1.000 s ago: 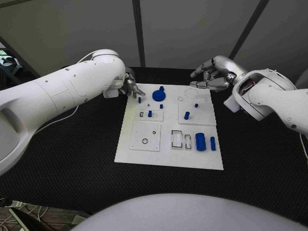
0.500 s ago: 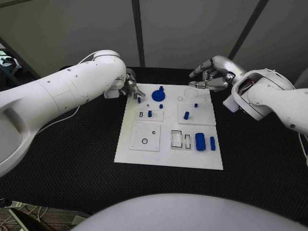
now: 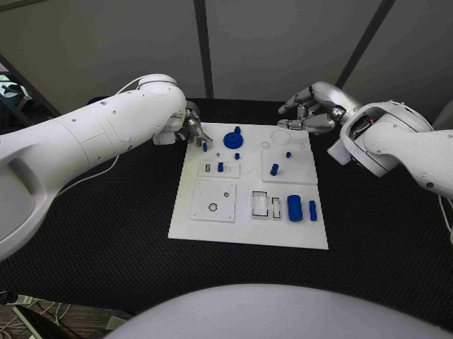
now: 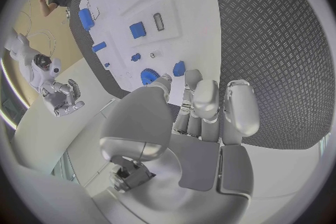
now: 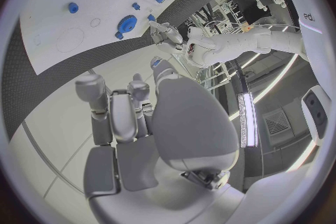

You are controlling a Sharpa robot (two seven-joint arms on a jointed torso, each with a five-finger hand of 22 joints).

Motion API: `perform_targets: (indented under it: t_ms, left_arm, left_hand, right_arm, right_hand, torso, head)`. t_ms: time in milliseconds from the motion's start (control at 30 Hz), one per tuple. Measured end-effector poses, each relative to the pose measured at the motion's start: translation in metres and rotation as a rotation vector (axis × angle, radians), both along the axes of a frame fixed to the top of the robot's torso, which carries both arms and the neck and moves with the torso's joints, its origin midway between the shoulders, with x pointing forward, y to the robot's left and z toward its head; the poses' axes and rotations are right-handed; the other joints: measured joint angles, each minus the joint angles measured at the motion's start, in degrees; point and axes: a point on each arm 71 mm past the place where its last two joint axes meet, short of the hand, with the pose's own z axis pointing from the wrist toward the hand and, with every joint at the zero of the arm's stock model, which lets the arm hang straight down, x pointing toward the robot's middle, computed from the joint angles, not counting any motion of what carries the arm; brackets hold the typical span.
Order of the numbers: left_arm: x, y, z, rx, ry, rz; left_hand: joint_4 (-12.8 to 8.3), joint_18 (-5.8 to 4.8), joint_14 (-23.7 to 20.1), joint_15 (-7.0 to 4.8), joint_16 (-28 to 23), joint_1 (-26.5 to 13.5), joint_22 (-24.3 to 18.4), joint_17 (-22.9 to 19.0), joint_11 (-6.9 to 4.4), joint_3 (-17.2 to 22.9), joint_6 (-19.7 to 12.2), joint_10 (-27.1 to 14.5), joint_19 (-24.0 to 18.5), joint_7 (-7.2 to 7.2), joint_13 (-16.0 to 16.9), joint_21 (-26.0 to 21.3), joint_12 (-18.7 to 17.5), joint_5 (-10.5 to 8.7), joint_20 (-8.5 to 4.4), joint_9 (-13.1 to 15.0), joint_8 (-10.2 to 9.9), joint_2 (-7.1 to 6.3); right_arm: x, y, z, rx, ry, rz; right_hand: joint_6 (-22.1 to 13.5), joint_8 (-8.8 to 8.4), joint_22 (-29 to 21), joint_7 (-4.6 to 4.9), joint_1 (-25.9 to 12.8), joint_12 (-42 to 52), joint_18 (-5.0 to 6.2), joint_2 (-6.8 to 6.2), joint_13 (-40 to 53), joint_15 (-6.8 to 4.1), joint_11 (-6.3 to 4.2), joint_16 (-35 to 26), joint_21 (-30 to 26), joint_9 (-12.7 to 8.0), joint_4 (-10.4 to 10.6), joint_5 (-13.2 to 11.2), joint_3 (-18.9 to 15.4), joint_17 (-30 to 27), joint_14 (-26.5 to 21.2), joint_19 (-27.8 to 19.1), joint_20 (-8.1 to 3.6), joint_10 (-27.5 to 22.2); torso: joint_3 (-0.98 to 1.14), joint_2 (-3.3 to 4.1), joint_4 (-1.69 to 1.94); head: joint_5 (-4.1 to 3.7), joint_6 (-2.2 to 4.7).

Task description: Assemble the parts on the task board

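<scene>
The white task board (image 3: 249,224) lies in the middle of the black table. On it are a blue gear (image 3: 233,140), a small blue peg (image 3: 205,147) at the far left corner, other short pegs (image 3: 274,169), and a blue cylinder (image 3: 295,208). My left hand (image 3: 193,129) hovers at that far left corner. Its fingertips (image 4: 192,75) are right beside the small peg (image 4: 179,68), with nothing held. The gear (image 4: 148,75) lies just past the thumb. My right hand (image 3: 309,113) hangs over the far right corner with its fingers loosely apart (image 5: 122,106), holding nothing.
Recessed white plates and slots (image 3: 214,200) fill the near half of the board. Black textured table (image 3: 104,226) surrounds the board on all sides. From the right wrist the board (image 5: 84,0) appears beyond the fingers, with my left hand (image 5: 164,33) at its far edge.
The left hand has edged very slightly closer to the small peg at the board's corner. The right hand and the parts have not moved.
</scene>
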Motion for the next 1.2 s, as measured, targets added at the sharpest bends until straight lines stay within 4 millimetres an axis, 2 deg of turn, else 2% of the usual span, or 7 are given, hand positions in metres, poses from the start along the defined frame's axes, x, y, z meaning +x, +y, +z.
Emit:
perform_targets:
  t_ms: [433,467,733,800,1000,1133,1200]
  left_arm:
    - [0.0004,0.0005,-0.0011,0.001,0.010,-0.005]
    - [0.0004,0.0003,-0.0012,0.000,0.011,-0.006]
    - [0.0002,-0.0003,-0.0021,-0.013,0.023,-0.009]
    - [0.0001,-0.0004,-0.0022,-0.019,0.026,-0.009]
    - [-0.0003,-0.0006,-0.0025,-0.038,0.034,-0.006]
    - [-0.0012,-0.0001,-0.0027,-0.055,0.042,-0.003]
    - [-0.0019,0.0006,-0.0027,-0.063,0.045,-0.001]
  left_hand:
    - [-1.1,0.01,0.0,0.00,0.0,1.7,0.0,0.0,-0.22,0.8,0.4,0.2,0.0,-0.35,-0.2,0.0,0.0,0.00,0.00,-0.4,-0.2,1.12]
    - [-1.3,-0.01,0.0,0.00,0.0,2.0,0.0,0.0,-0.22,1.0,0.4,0.2,0.0,-0.41,-0.3,0.0,0.0,0.00,0.00,-0.5,-0.2,0.84]
    - [-3.3,-0.01,0.0,0.00,0.0,4.9,0.0,0.0,-0.43,3.0,0.6,0.0,0.0,-0.61,-0.7,0.0,0.0,0.23,0.00,-0.9,-0.4,2.30]
    - [-4.2,0.01,0.1,-0.11,0.0,5.7,0.0,0.0,-0.42,4.0,0.6,0.0,0.1,-0.61,-0.9,0.0,0.0,0.23,-0.12,-1.0,-0.4,2.99]
    - [-7.8,0.00,0.2,-0.21,0.0,8.3,0.0,0.1,-0.81,10.5,0.6,0.0,0.4,-0.58,-1.4,0.0,-0.8,0.43,-0.37,-1.2,-0.7,2.83]
    - [-6.7,0.00,0.2,-0.21,0.3,8.4,0.0,0.3,-0.97,13.3,0.5,0.3,0.4,-0.49,-1.9,0.0,-1.1,0.43,-0.42,-0.7,1.0,2.65]
    - [-7.1,0.00,0.2,-0.20,0.4,7.3,0.0,0.3,-1.14,15.9,0.4,0.6,0.4,-0.57,-2.0,0.0,-1.2,0.44,-0.42,0.9,2.1,1.53]
  right_arm:
    - [0.0000,0.0006,-0.0001,0.000,0.001,0.002]
    - [0.0000,0.0007,-0.0001,0.000,0.001,0.002]
    - [0.0000,0.0009,-0.0001,0.000,0.001,0.002]
    - [0.0000,0.0010,-0.0001,0.000,0.001,0.002]
    - [0.0000,0.0012,-0.0001,0.000,0.001,0.003]
    - [0.0001,0.0013,-0.0001,0.000,0.001,0.003]
    - [0.0001,0.0013,-0.0001,0.000,0.001,0.003]
  right_hand:
    - [0.0,0.00,0.0,0.00,0.0,0.0,0.00,0.00,0.0,0.00,0.00,0.0,0.0,0.0,0.0,0.0,0.0,0.0,0.0,0.0,0.00,0.0]
    - [0.0,0.00,0.0,0.00,0.0,0.0,0.00,0.00,0.0,0.00,0.00,0.0,0.0,0.0,0.0,0.0,0.0,0.0,0.0,0.0,0.00,0.0]
    - [0.0,0.00,0.0,0.00,0.0,0.0,0.00,0.00,0.0,0.00,0.00,0.0,0.0,0.0,0.0,0.0,0.0,0.0,0.0,0.0,0.00,0.0]
    - [0.0,0.00,0.0,0.00,0.0,0.0,0.00,0.01,0.0,0.00,0.00,0.0,0.0,0.0,0.0,0.1,0.0,0.0,0.0,0.0,0.00,0.0]
    - [0.0,0.00,-0.1,0.00,-0.2,0.0,0.00,0.24,0.0,0.00,0.00,0.0,-0.2,0.0,0.0,0.4,0.0,0.0,0.0,0.0,0.00,0.0]
    - [0.0,0.00,-0.1,0.00,-0.2,0.0,0.00,0.24,0.0,0.00,0.00,0.0,-0.2,0.0,0.0,0.4,0.0,0.0,0.0,0.0,0.00,0.0]
    - [0.0,0.00,-0.1,0.00,-0.2,0.0,0.00,0.24,0.0,0.00,0.00,0.0,-0.2,0.0,0.0,0.4,0.0,0.0,0.0,0.0,0.00,0.0]
  torso:
    - [0.00,0.00,0.02]
    - [0.00,0.00,0.02]
    - [0.00,-0.02,0.03]
    - [0.00,-0.02,0.04]
    - [-0.01,-0.03,0.04]
    - [-0.01,-0.03,0.07]
    - [-0.02,-0.04,0.07]
  head:
    - [-0.05,-0.01]
    - [-0.05,-0.01]
    - [-0.07,-0.01]
    - [-0.07,-0.01]
    - [0.02,-0.01]
    - [0.06,-0.01]
    - [0.07,-0.01]
